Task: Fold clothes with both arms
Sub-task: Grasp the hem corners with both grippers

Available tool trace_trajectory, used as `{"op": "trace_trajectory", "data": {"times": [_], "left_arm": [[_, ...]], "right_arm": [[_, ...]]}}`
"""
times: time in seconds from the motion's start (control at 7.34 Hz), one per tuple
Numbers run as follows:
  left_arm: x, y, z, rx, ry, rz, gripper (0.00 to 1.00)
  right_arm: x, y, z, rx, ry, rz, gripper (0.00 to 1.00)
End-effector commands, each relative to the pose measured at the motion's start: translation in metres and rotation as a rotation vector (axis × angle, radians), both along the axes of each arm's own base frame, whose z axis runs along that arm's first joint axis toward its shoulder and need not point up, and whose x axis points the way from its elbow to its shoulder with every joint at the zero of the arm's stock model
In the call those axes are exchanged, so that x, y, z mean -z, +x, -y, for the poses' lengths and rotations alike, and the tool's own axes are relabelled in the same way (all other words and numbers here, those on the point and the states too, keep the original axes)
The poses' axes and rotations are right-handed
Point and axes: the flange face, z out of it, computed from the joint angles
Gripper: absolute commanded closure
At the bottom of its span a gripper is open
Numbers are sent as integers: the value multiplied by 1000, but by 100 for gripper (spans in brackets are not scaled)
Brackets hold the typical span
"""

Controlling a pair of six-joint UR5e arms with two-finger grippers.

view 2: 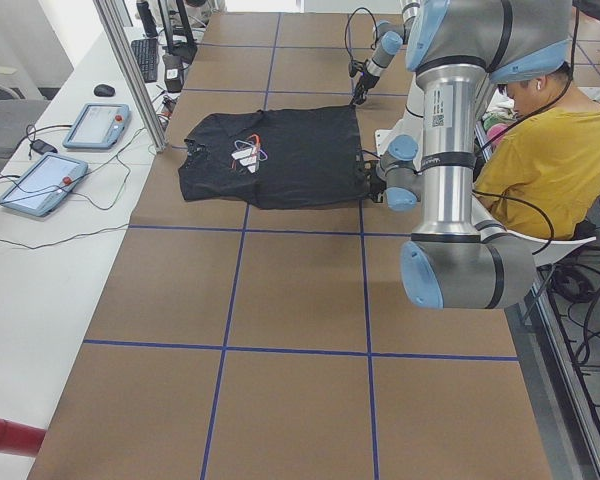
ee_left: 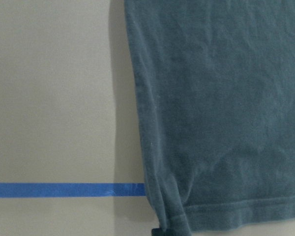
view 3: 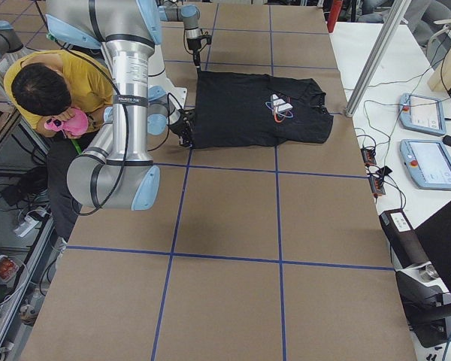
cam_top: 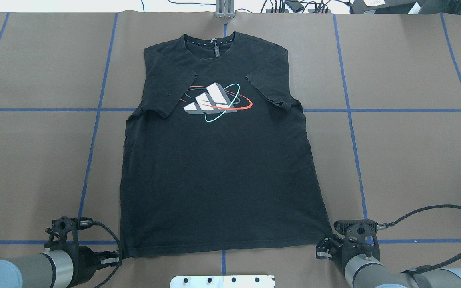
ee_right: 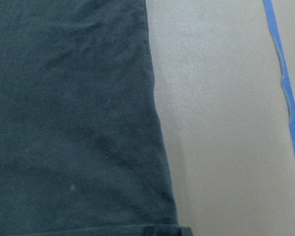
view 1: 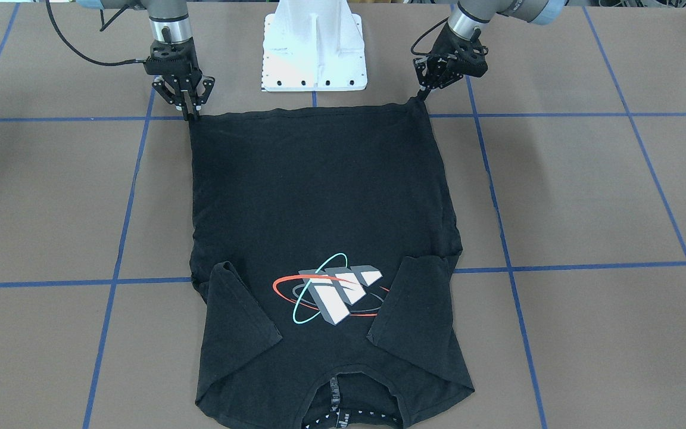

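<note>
The left gripper is closed on a hem corner of the shirt, and that corner is drawn up to a small point off the table. The right gripper is still part open, at the other hem corner. Both grippers are held low, one to each side of the white base. The hem is stretched straight between them, just in front of the base. The shirt is spread flat, front up, and runs from the hem away from the base, with the collar at the end farthest from it. Both sleeves are folded inward over the chest, and the print is seen between them. Blue tape is laid on the table in a grid. Behind the base, a seated person in a yellow top is seen in the side views.
</note>
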Motion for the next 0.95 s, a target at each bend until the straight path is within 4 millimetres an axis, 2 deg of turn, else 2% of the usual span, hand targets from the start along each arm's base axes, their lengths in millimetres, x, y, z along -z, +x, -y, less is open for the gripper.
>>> {"op": "trace_trajectory", "data": {"times": [0.0, 0.14, 0.27, 0.68, 0.82], "left_arm": [[0, 0, 0, 0, 0, 0, 100], [0, 0, 0, 0, 0, 1, 100], [0, 0, 0, 0, 0, 0, 100], [2, -1, 0, 0, 0, -3, 100], [9, -10, -1, -13, -2, -15, 100]], "right_arm": [[-3, -1, 3, -5, 1, -8, 69], [-3, -1, 5, -9, 0, -6, 73], [-2, 0, 6, -9, -2, -5, 98], [7, 3, 11, -19, -6, 14, 100], [21, 9, 13, -20, -10, 39, 100]]}}
